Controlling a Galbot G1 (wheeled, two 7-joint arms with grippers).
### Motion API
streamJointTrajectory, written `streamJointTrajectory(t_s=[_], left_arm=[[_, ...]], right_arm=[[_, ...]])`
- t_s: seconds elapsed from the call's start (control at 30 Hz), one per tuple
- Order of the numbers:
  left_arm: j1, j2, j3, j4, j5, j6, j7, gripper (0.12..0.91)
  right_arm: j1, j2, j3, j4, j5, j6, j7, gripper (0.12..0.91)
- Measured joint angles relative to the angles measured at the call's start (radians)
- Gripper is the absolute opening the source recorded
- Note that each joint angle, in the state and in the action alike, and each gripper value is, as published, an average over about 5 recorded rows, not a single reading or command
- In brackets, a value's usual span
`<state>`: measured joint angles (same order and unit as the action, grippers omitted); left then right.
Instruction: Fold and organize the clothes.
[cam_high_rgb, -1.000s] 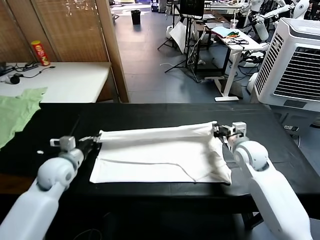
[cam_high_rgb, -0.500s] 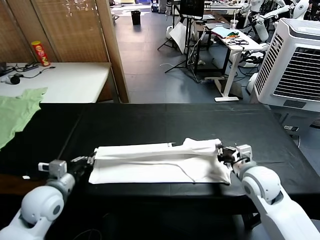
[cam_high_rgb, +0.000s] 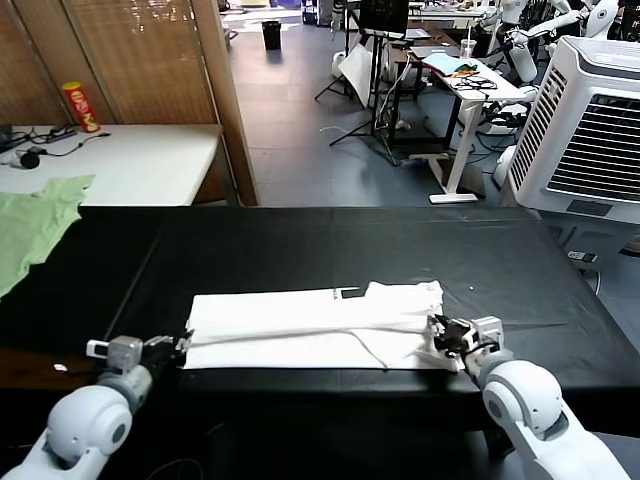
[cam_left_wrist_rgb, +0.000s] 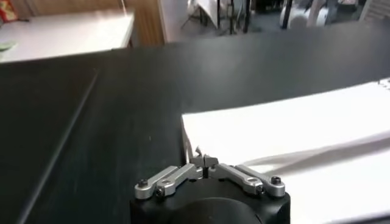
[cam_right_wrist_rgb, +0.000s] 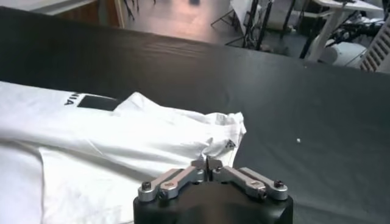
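The T-shirt (cam_high_rgb: 315, 325) lies folded into a long band near the front edge of the black table (cam_high_rgb: 330, 240), a bit of black print showing on its far edge. The left gripper (cam_high_rgb: 178, 347) has its fingers opening at the shirt's left front corner. The right gripper (cam_high_rgb: 436, 333) is opening on the cloth at the right front corner. A green garment (cam_high_rgb: 35, 225) lies far left.

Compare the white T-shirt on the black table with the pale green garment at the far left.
The white T-shirt lies folded into a long band on the black table; the pale green garment lies unfolded, partly off that table. The left gripper and right gripper are opening at the T-shirt's ends; nothing touches the green garment. Both lie flat.
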<state>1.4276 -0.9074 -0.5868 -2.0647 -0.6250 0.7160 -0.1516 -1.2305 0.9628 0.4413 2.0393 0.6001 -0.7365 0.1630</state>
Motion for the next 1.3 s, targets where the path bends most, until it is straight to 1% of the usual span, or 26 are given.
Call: streamJointTrajectory(t_s=[0.03,0.07,0.1,0.13,0.2,0.23,0.3,0.4,0.5,0.67,0.73,0.87,0.97,1.03,1.07,1.1,1.17,1.2,1.27,1.3], left_arm=[[0.002,0.003,-0.004,-0.006,-0.004,0.004,-0.001,0.471],[0.002,0.004,-0.008,-0.010,-0.012,0.003,-0.004,0.521],[0.000,0.004,-0.011,-0.013,-0.021,-0.003,-0.011,0.588],[-0.005,0.002,-0.012,-0.014,-0.031,-0.014,-0.022,0.638],[-0.023,-0.009,-0.008,-0.006,-0.052,-0.051,-0.055,0.728],[-0.036,-0.017,-0.005,0.001,-0.060,-0.071,-0.070,0.758],[-0.071,-0.038,0.006,0.025,-0.071,-0.102,-0.091,0.788],[-0.133,-0.072,0.026,0.075,-0.087,-0.121,-0.098,0.797],[-0.188,-0.096,0.041,0.129,-0.110,-0.127,-0.097,0.798],[-0.241,-0.118,0.056,0.200,-0.134,-0.125,-0.072,0.798],[-0.249,-0.125,0.059,0.219,-0.135,-0.124,-0.063,0.798],[-0.258,-0.134,0.064,0.247,-0.125,-0.128,-0.054,0.796],[-0.267,-0.139,0.069,0.268,-0.108,-0.133,-0.052,0.760],[-0.271,-0.143,0.072,0.277,-0.103,-0.136,-0.048,0.693],[-0.272,-0.144,0.073,0.281,-0.100,-0.140,-0.043,0.651],[-0.271,-0.145,0.074,0.284,-0.095,-0.146,-0.036,0.591],[-0.271,-0.147,0.076,0.291,-0.079,-0.161,-0.017,0.493],[-0.272,-0.148,0.078,0.295,-0.069,-0.169,-0.008,0.426],[-0.276,-0.151,0.081,0.306,-0.047,-0.183,0.009,0.325],[-0.279,-0.153,0.082,0.311,-0.034,-0.190,0.016,0.258]], right_arm=[[0.002,0.002,0.013,0.001,0.003,0.000,-0.003,0.683],[0.006,0.006,0.026,-0.001,0.003,0.000,-0.003,0.723],[0.011,0.012,0.036,-0.005,0.001,0.000,-0.003,0.749],[0.018,0.019,0.045,-0.011,-0.005,0.000,-0.002,0.776],[0.037,0.038,0.054,-0.031,-0.026,0.000,0.005,0.791],[0.048,0.048,0.054,-0.044,-0.039,0.002,0.007,0.795],[0.076,0.072,0.048,-0.077,-0.066,0.014,0.008,0.797],[0.117,0.105,0.028,-0.131,-0.094,0.050,0.006,0.798],[0.155,0.136,0.008,-0.186,-0.114,0.078,0.006,0.798],[0.202,0.180,-0.009,-0.264,-0.135,0.091,0.012,0.795],[0.211,0.194,-0.011,-0.288,-0.138,0.093,0.012,0.775],[0.225,0.220,-0.013,-0.323,-0.156,0.096,0.009,0.684],[0.232,0.245,-0.012,-0.337,-0.175,0.096,0.008,0.603],[0.232,0.263,-0.011,-0.340,-0.187,0.096,0.008,0.530],[0.231,0.271,-0.011,-0.341,-0.194,0.097,0.008,0.490],[0.229,0.279,-0.011,-0.342,-0.200,0.098,0.008,0.433],[0.224,0.293,-0.012,-0.341,-0.214,0.101,0.010,0.340],[0.221,0.299,-0.012,-0.339,-0.223,0.104,0.013,0.283],[0.213,0.310,-0.011,-0.334,-0.240,0.113,0.020,0.212],[0.208,0.314,-0.011,-0.331,-0.249,0.119,0.026,0.180]])
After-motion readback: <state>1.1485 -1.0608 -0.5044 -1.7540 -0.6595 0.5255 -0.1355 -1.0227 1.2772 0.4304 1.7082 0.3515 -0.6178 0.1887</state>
